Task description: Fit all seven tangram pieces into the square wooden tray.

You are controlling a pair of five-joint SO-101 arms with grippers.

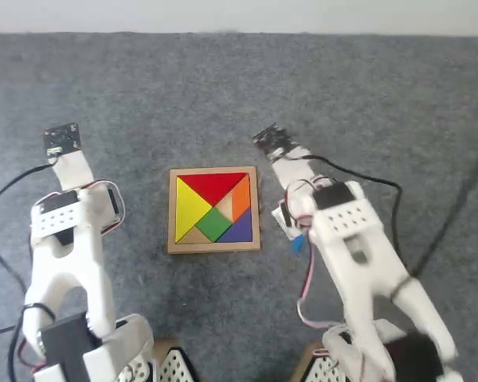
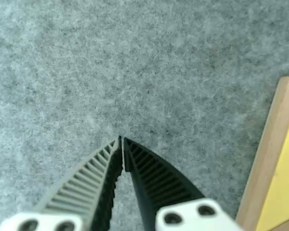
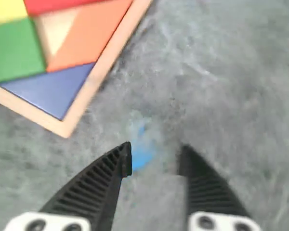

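Black ribbed fingers of the right gripper (image 3: 155,150) stood apart with nothing between them, poised low over the grey felt surface (image 3: 231,72), just off one corner of the square wooden tray (image 3: 104,68). A small blue piece (image 3: 142,144) lay on the felt by one fingertip; it was blurred.

The left gripper (image 2: 121,140) had its tips pressed together on nothing. It sat low over bare felt, near the opposite rim of the tray.

The tray lay flat between the two arms. Inside it sat:
- a red triangle (image 1: 213,187)
- a yellow triangle (image 1: 190,208)
- a green square (image 1: 214,223)
- an orange parallelogram (image 1: 240,199)
- a blue triangle (image 1: 237,231)
- two empty triangular gaps (image 1: 193,235) and (image 1: 225,205)

All five pieces appeared seated flush, with two gaps visible from above. A loose blue piece was observed on the felt.

Assessment: the fill appeared incomplete. Both grippers were empty and clear of the rim, with pieces still remaining to carry. Keeping them off the tray also avoided nudging seated pieces. Whether every placed piece was fully bedded could not be confirmed from this height.
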